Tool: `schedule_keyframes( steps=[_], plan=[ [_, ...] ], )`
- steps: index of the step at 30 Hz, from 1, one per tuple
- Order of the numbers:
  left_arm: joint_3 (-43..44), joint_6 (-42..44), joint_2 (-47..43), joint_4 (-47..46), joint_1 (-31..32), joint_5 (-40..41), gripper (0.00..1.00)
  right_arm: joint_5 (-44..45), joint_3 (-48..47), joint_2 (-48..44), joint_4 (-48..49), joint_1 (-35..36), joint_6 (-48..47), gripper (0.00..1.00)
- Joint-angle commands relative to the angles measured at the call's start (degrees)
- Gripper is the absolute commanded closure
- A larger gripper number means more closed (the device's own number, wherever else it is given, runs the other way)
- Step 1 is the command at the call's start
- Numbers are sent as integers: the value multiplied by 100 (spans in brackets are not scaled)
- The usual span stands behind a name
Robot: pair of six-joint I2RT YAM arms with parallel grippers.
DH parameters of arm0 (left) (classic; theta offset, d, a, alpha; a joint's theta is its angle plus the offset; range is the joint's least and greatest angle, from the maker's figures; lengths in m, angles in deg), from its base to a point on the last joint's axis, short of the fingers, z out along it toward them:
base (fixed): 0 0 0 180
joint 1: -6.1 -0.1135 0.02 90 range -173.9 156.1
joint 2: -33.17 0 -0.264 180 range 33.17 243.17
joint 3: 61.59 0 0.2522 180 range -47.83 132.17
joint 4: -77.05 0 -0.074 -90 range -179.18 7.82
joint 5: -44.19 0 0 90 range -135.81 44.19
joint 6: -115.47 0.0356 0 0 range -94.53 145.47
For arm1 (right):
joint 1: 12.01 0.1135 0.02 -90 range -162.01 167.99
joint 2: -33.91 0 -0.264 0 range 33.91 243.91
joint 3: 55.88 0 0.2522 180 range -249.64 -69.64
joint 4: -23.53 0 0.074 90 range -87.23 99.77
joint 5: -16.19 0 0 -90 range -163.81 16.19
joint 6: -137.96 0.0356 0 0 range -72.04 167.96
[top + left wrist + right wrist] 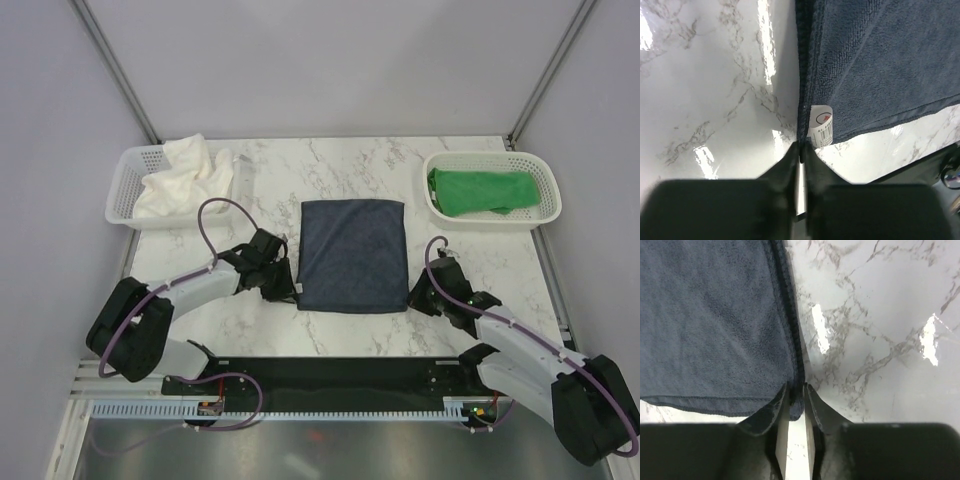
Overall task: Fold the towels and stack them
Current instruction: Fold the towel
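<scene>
At the far left of the table a white mesh basket [122, 200] holds the cream-white towel [185, 172], bunched up and spilling over the rim. The left gripper [801, 150] lies low at the near-left corner of the navy towel [352, 255], its fingers pressed together on the hem just beside a small white care label [821, 125]. The navy towel lies flat in the middle of the table, roughly square, between the two arms. At its near-right corner the right gripper [796, 391] has its jaws slightly open, with the corner of the cloth lying free at their tips. Further right, a second white mesh basket [548, 190] holds the green towel [480, 190], loosely folded.

From above, both near corners of the navy towel stay in view beside the grippers. How many layers the navy towel has cannot be told. The print on the label is too small to read.

The marble-patterned tabletop [270, 180] is white, glossy and shows bright glare spots. Plain pale walls [330, 70] close in the far side and both flanks
</scene>
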Motion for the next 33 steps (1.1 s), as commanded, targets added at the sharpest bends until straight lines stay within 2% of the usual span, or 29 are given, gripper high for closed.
schedule_keyframes(
  steps=[1,4,6,7,11,12,16,21,24,27,33],
  plan=[
    [129,235,-169,281,21,-231,74,30,-58,-366,-503,170,307,71],
    [251,209,-511,510,21,-136,59,363,-356,-656,-1162,179,246,59],
    [653,322,-626,755,-23,-30,52,811,-559,-823,-1620,170,167,55],
    [865,515,-618,1070,-49,75,52,926,-812,-851,-1734,170,140,50],
    [1806,894,-338,1214,-374,497,51,1251,-1621,-518,-1473,162,-376,47],
    [2182,955,-215,1170,-444,768,51,1348,-1789,-134,-1367,161,-457,47],
    [3220,1578,751,889,-682,1200,51,1139,-2597,1054,-1173,162,-809,58],
    [4627,1861,2368,924,-990,1201,52,804,-2661,1820,-1155,170,-853,67],
    [5173,2045,3070,863,-1060,1079,53,1032,-2485,1690,-1383,170,-739,67],
    [5638,2248,3660,810,-1060,1034,52,778,-2230,1488,-1445,170,-616,60],
    [6325,2353,4347,801,-1104,964,50,338,-1641,1128,-1296,170,-212,59]
  ],
)
